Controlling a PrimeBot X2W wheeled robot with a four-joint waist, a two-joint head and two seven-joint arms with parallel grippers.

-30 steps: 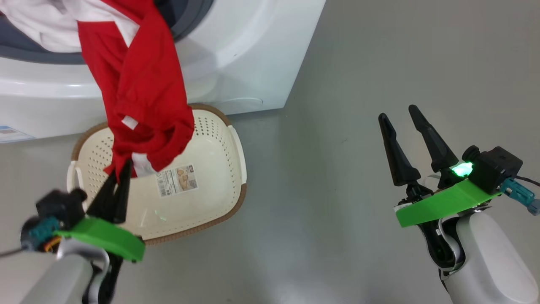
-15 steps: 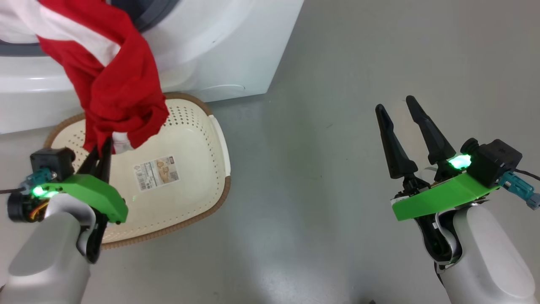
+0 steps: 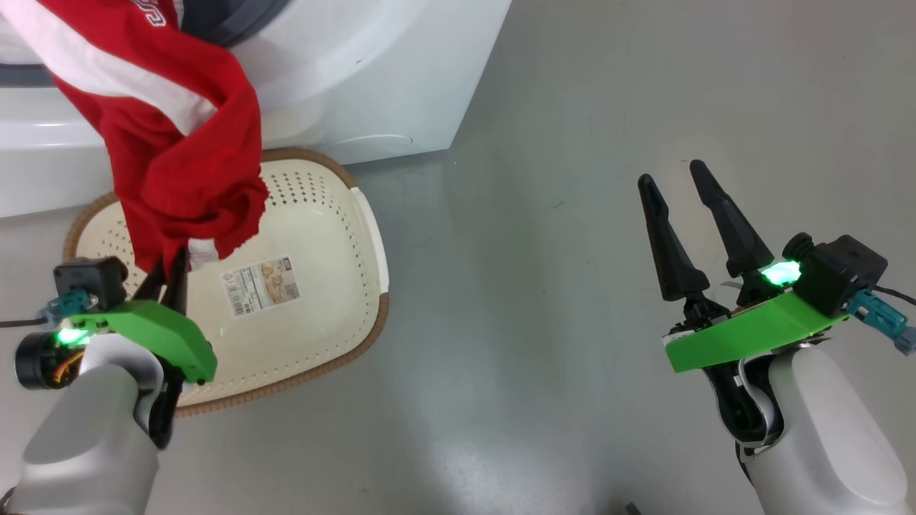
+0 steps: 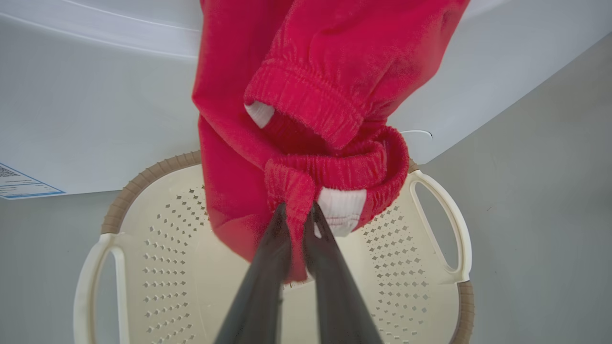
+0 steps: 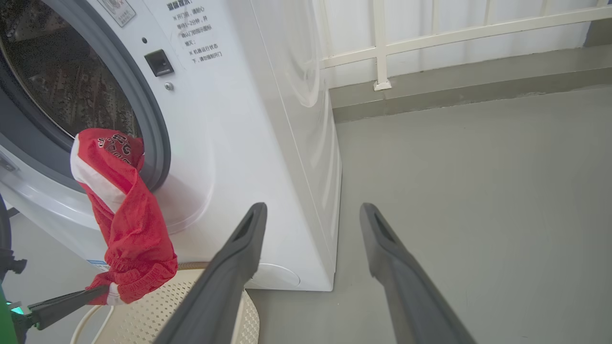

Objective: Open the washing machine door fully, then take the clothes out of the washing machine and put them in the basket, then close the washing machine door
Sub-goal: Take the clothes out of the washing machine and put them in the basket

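A red garment with white trim, one of the clothes (image 3: 179,143), hangs from the washing machine (image 3: 372,86) mouth down over the cream basket (image 3: 315,329). My left gripper (image 3: 174,259) is shut on its elastic hem just above the basket, and the left wrist view shows the fingers (image 4: 267,267) pinching red cloth (image 4: 306,119). My right gripper (image 3: 673,175) stands open over bare floor, far to the right. In the right wrist view the garment (image 5: 124,224) trails from the grey gasket and steel drum (image 5: 62,81). The washing machine door is out of view.
The basket (image 4: 440,220) sits on the grey floor against the machine's front, a sticker (image 3: 261,286) on its bottom. A blue label (image 4: 19,184) is on the machine's lower front. A white railing (image 5: 382,43) and a low kerb run behind the machine.
The camera has shifted. The red garment has come further out of the drum, and its white lettering now shows at the top. The right gripper holds still.
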